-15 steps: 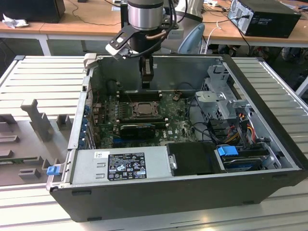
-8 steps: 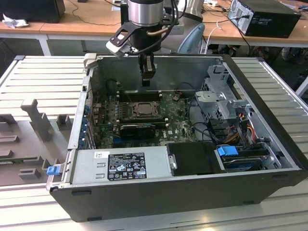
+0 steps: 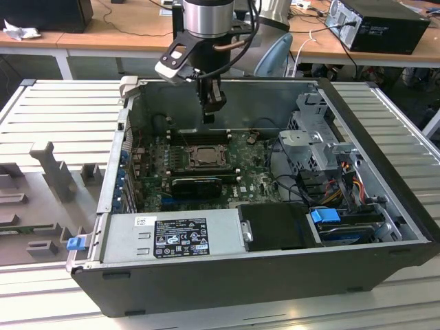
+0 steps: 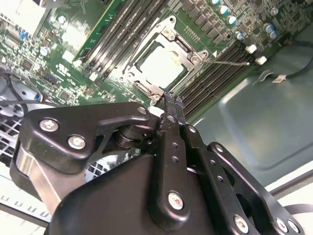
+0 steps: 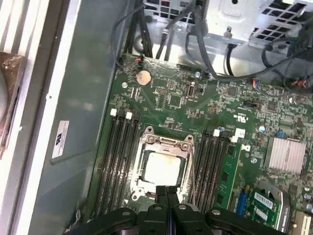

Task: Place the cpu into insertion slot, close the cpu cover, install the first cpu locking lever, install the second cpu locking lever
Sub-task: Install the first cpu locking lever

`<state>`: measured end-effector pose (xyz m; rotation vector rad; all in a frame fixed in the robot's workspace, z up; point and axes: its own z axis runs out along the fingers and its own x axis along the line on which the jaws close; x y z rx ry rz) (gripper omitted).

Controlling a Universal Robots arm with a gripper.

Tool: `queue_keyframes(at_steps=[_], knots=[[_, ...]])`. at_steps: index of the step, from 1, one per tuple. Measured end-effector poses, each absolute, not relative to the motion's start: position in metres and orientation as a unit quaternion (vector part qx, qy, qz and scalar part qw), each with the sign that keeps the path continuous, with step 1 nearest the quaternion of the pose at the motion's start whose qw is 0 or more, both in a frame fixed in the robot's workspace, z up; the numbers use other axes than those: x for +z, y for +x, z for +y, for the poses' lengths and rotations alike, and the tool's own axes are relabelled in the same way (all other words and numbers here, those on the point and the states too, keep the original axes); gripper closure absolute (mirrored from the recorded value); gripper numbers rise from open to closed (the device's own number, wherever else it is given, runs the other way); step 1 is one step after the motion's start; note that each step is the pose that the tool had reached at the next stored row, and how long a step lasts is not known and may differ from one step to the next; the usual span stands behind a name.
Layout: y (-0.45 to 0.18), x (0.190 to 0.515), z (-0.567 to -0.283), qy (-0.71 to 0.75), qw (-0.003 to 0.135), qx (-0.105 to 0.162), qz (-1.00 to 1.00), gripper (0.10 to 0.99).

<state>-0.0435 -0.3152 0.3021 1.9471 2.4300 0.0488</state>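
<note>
Roughly, L to R in the exterior view: ribbed grey counter (image 3: 62,117); open PC case (image 3: 275,275); above its board hangs the tool (image 3: 210,117), fingers pressed together, holding nothing; just below, the cpu (image 3: 205,155) sits in the insertion slot (image 5: 139,188) under the cpu cover (image 5: 166,143). Risk, I judge: tips descending off-line could slip off the thin locking lever (image 4: 230,62), scraping the chip or nearby memory slots (image 5: 120,161).
</note>
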Motion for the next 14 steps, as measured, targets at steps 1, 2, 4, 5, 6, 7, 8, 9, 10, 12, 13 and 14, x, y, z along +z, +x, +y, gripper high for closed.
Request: queue_keyframes(at_steps=[1, 2, 4, 5, 6, 7, 8, 9, 10, 12, 13, 14], knots=[[-0.0435, 0.3022, -0.3152, 0.621, 0.014, 0.016, 0.783, 0.980], [-0.0435, 0.3022, -0.3152, 0.615, 0.013, 0.016, 0.788, 0.980], [-0.0435, 0.3022, -0.3152, 0.605, 0.013, 0.016, 0.796, 0.980], [-0.0435, 0.3022, -0.3152, 0.598, 0.013, 0.016, 0.802, 0.980], [-0.0435, 0.3022, -0.3152, 0.590, 0.013, 0.016, 0.807, 0.980], [-0.0435, 0.3022, -0.3152, 0.585, 0.013, 0.016, 0.810, 0.980], [-0.0435, 0.3021, -0.3152, 0.580, 0.013, 0.016, 0.814, 0.980], [-0.0435, 0.3022, -0.3152, 0.572, 0.013, 0.017, 0.820, 0.980], [-0.0435, 0.3022, -0.3152, 0.567, 0.012, 0.017, 0.824, 0.980], [-0.0435, 0.3022, -0.3152, 0.551, 0.012, 0.017, 0.834, 0.980], [-0.0435, 0.3022, -0.3152, 0.542, 0.012, 0.017, 0.840, 0.980], [-0.0435, 0.3022, -0.3152, 0.537, 0.012, 0.017, 0.843, 0.980]])
